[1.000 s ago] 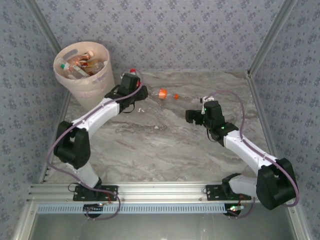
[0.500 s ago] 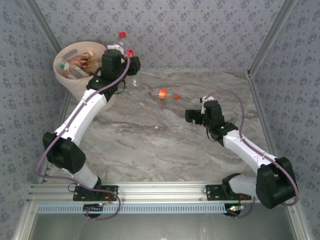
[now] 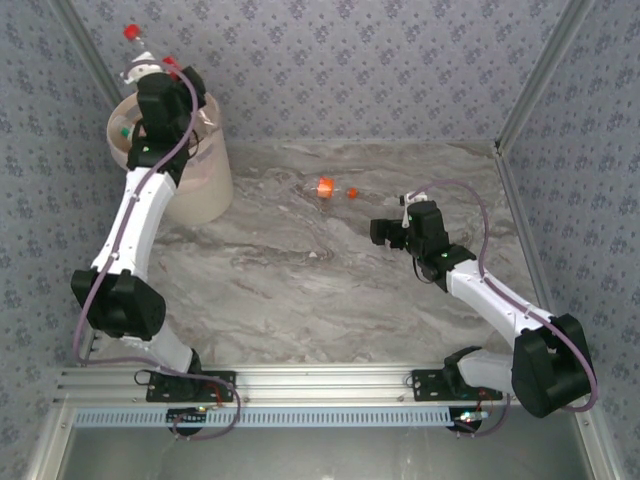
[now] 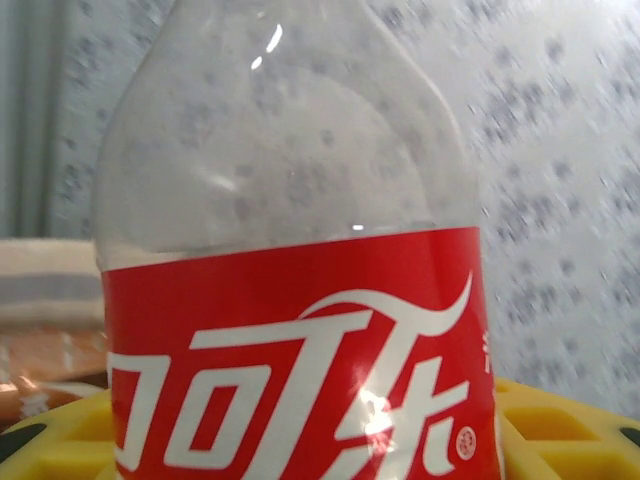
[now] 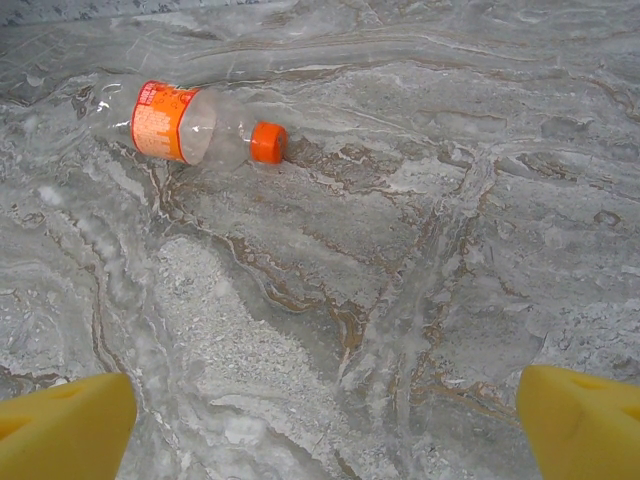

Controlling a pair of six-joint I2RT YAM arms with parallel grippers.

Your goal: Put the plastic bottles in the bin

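Observation:
My left gripper (image 3: pixel 150 88) is up over the bin's mouth, shut on a clear plastic bottle (image 3: pixel 138 66) with a red cap that points up and to the far left. In the left wrist view that bottle's red label (image 4: pixel 300 350) sits between my yellow fingertips (image 4: pixel 560 425). The pale pink-beige bin (image 3: pixel 205 180) stands at the far left and holds several bottles (image 3: pixel 124 131). A second bottle (image 3: pixel 325 187) with an orange label and orange cap lies on the table; it is ahead of my open right gripper (image 3: pixel 385 232) in the right wrist view (image 5: pixel 190 125).
Patterned walls close in the back and both sides, with metal corner posts (image 3: pixel 530 90). The marble table (image 3: pixel 300 290) stretches between the arms. The right arm's cable (image 3: pixel 480 215) loops above its forearm.
The left arm has lifted the red-capped bottle from the table beside the bin and swung it up and left over the bin's mouth. The right arm has stayed still.

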